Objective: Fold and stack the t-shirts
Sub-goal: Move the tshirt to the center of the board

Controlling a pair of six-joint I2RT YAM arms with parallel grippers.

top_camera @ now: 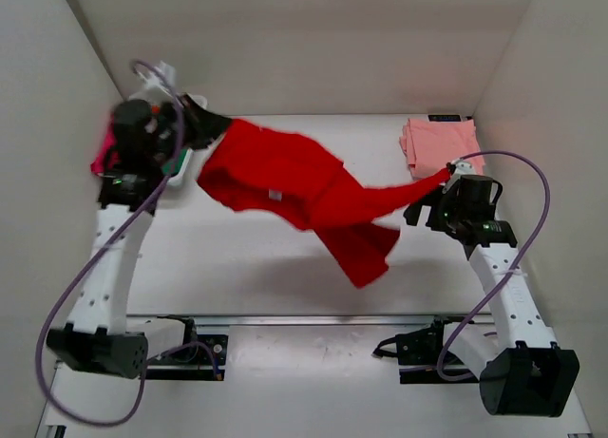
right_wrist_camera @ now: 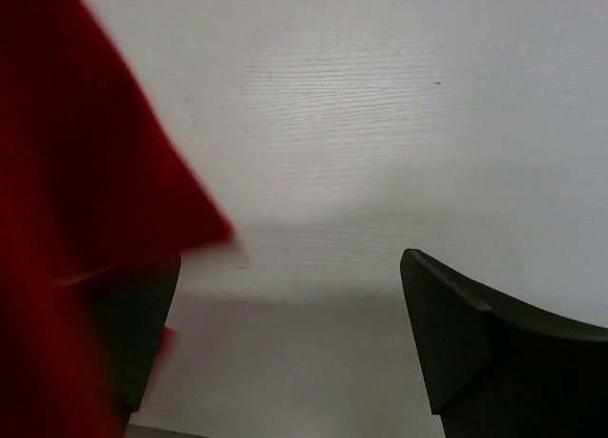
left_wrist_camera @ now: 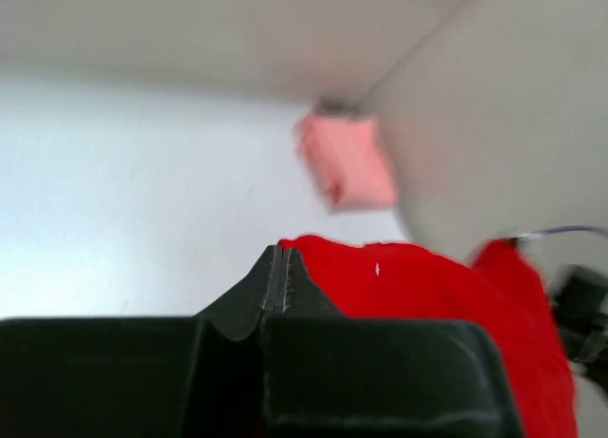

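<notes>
Red t-shirt (top_camera: 285, 177) is off the bench (top_camera: 228, 262), strung in the air between the two tools. Its long axis runs from far-left to mid-right and sags slightly in the middle. The wide bunched end is at the left, and the cloth narrows to a twisted strip toward the right. One loose flap hangs from the middle, pointing to the near edge.

Left tool (top_camera: 201, 123) is closed on the shirt's left end. In the left wrist view the fingertips (left_wrist_camera: 282, 262) are pressed together, with red cloth (left_wrist_camera: 427, 286) spreading out to their right.

Right tool (top_camera: 446, 180) is at the narrow end of the shirt. In the right wrist view its fingers (right_wrist_camera: 456, 333) stand wide apart and nothing is pinched between them. Red cloth (right_wrist_camera: 76, 172) lies over the left finger only, with a blurred edge, and bare bench shows through the gap.

Salmon-pink t-shirt (top_camera: 437, 143) is folded flat on the bench in the far-right corner, just beyond the right tool and not touching it. It is also seen from the left wrist (left_wrist_camera: 347, 162), against the wall.

A bit of magenta cloth (top_camera: 98, 162) shows behind the left arm at the left wall, mostly hidden.
</notes>
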